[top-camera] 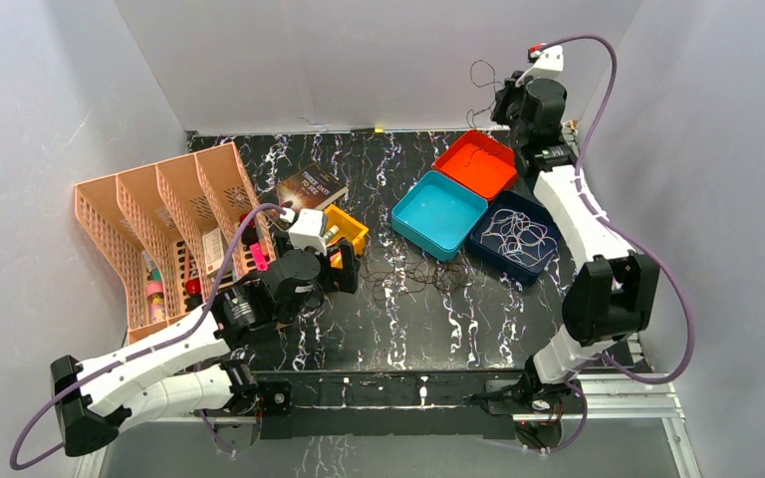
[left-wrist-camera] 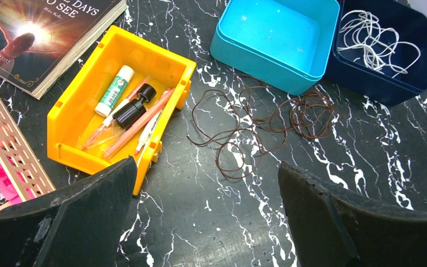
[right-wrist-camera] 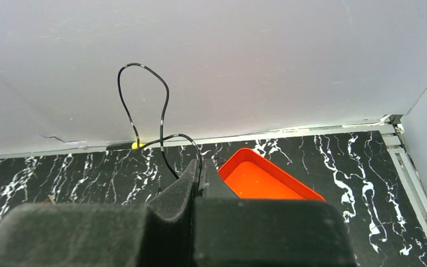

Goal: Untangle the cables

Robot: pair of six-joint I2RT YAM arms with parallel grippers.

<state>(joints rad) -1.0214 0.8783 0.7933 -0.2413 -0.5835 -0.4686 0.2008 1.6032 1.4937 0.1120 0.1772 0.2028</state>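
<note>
A tangle of thin brown cables lies in loops on the black marble table, just in front of the teal box; it also shows from above. Pale white cables sit coiled inside the navy box. My left gripper hovers open over bare table, short of the brown tangle, with nothing between its fingers. My right gripper is raised at the back wall, shut on a thin black cable that loops up above its fingertips and hangs in the air.
An orange tray lies below the right gripper at the back right. A teal box sits beside the navy one. A yellow bin with pens, a book and a peach organiser stand on the left.
</note>
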